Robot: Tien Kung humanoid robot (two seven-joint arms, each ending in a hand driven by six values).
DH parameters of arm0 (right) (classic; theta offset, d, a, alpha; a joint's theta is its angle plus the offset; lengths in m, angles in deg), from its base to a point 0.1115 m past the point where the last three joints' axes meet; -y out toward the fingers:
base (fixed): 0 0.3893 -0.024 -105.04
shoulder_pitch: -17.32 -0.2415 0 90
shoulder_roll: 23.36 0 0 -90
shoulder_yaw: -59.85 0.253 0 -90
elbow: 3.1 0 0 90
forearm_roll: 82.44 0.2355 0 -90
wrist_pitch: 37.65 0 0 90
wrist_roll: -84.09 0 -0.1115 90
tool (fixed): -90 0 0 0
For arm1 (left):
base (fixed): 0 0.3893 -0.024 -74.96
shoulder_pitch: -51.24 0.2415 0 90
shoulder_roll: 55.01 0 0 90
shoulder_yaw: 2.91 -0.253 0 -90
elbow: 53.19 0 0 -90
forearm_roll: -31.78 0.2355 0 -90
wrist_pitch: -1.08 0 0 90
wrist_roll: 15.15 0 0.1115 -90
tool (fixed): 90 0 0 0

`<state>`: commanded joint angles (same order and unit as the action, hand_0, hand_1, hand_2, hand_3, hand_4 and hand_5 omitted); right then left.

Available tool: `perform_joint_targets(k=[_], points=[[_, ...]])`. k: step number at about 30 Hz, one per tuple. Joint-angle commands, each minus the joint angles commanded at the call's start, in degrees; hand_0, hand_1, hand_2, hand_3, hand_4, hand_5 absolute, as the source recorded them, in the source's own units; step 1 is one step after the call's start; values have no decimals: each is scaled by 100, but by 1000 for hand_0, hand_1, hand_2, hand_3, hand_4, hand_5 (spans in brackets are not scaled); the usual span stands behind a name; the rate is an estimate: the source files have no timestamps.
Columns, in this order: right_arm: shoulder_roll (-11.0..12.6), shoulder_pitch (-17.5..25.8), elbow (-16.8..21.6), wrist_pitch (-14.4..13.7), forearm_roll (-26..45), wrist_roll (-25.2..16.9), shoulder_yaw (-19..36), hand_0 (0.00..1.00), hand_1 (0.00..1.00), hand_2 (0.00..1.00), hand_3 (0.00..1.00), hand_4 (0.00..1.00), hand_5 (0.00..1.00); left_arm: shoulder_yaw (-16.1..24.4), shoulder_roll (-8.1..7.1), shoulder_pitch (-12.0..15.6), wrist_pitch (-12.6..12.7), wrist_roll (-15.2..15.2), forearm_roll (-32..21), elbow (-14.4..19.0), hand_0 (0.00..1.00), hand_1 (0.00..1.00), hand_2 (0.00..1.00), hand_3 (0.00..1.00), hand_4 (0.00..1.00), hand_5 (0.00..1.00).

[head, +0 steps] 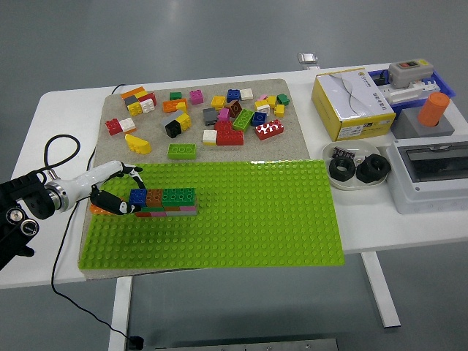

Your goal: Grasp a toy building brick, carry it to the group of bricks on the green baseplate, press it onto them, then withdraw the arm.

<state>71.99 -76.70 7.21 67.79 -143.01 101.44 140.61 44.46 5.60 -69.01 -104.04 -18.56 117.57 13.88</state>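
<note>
The fingers [124, 191] of the left hand [110, 189] curl around the blue brick [137, 196], seated at the left end of the brick group [164, 200] (on the green baseplate [241, 219]).

Green baseplate [241, 219]: glossy studded plastic. Mat [292, 139] beneath: rough beige cloth. Yellow box [352, 102]: cardboard.

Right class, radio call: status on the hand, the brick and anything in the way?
Left hand on blue brick, fingers curled around it. Brick seated on the group on green baseplate. Right hand out of view. Nothing blocking withdrawal.
</note>
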Motion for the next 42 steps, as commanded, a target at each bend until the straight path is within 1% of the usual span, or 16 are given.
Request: perform_joint_targets(k=[11, 12, 29, 41, 42], points=[[-3, -3, 0, 1, -2, 4, -10, 689, 696, 769, 935, 738, 998, -21, 4, 0, 8, -5, 22, -21, 967, 983, 963, 579, 639, 2], [-4, -3, 0, 0, -2, 4, -10, 690, 696, 768, 935, 735, 998, -22, 4, 0, 9, -3, 23, -21, 968, 983, 967, 608, 654, 2], [-7, 9, 0, -4, -11, 9, -12, 690, 696, 769, 935, 734, 998, -40, 12, 14, -5, 1, 37, -30, 967, 985, 967, 611, 667, 2], [-11, 15, 0, -4, -13, 15, -3, 690, 696, 769, 934, 729, 998, -58, -19, -7, -37, -7, 65, -6, 967, 986, 969, 612, 677, 2], [-12, 16, 0, -5, -13, 15, -3, 691, 696, 769, 934, 729, 998, -57, -22, -9, -43, -8, 69, -1, 968, 988, 971, 634, 727, 2]])
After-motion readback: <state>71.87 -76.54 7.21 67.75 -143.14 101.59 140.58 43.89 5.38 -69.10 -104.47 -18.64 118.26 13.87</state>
